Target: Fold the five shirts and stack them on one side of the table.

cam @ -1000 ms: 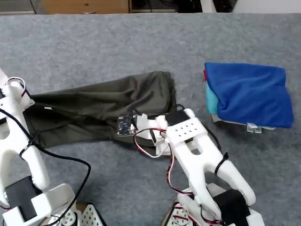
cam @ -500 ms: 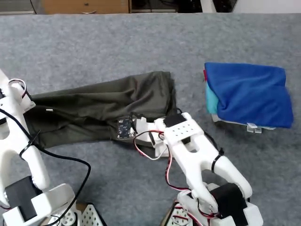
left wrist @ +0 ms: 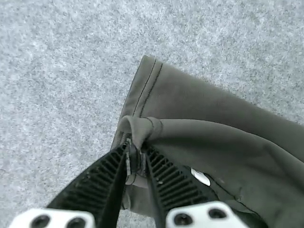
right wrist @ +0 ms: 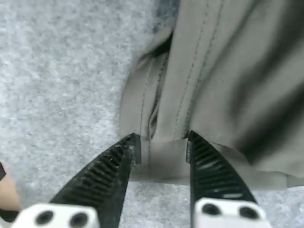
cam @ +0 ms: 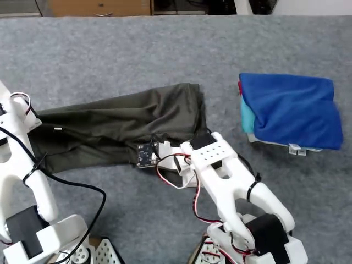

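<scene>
A dark olive shirt (cam: 121, 129) lies stretched across the grey table from the left edge to the middle. At its left end my left gripper (left wrist: 135, 153) is shut on a pinched fold of the fabric (left wrist: 140, 130); in the high view that gripper (cam: 28, 118) sits at the shirt's left corner. My right gripper (right wrist: 161, 142) is open, its fingers straddling the stitched hem of the olive shirt (right wrist: 199, 85) at the near right corner, pressed close to the cloth. A folded blue shirt (cam: 289, 110) tops a stack at the right side.
Teal (cam: 246, 118) and white layers show under the blue shirt. Red, white and black cables (cam: 179, 179) loop below the right arm's wrist (cam: 214, 151). Bare grey carpeted table (cam: 137, 49) stretches behind the shirts.
The right arm's wrist has lowered slightly, settling over the shirt's hem. The left arm and both shirts hold their places.
</scene>
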Robot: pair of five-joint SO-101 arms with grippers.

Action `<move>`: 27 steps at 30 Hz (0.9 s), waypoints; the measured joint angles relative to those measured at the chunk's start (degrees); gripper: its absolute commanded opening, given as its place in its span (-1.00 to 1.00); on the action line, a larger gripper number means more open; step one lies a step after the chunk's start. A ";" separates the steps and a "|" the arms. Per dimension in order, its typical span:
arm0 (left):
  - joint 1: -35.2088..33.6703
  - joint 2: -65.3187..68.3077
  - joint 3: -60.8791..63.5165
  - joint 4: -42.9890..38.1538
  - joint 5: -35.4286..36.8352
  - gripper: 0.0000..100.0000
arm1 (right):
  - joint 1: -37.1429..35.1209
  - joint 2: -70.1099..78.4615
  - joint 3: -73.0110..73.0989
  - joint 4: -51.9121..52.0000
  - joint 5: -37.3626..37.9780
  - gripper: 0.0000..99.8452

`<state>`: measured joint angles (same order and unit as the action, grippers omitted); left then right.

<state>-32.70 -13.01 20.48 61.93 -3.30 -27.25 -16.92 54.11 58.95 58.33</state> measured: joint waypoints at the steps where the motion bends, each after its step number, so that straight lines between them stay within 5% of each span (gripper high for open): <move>1: 0.00 0.00 0.00 0.00 0.00 -0.96 | 0.00 0.00 0.00 -0.26 0.00 -0.65; 27: 0.00 0.00 0.00 0.00 0.00 -0.96 | 0.18 0.53 -0.79 -2.90 -0.53 -1.00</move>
<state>-32.70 -13.01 20.48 61.93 -3.30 -27.08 -16.40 53.32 56.04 57.80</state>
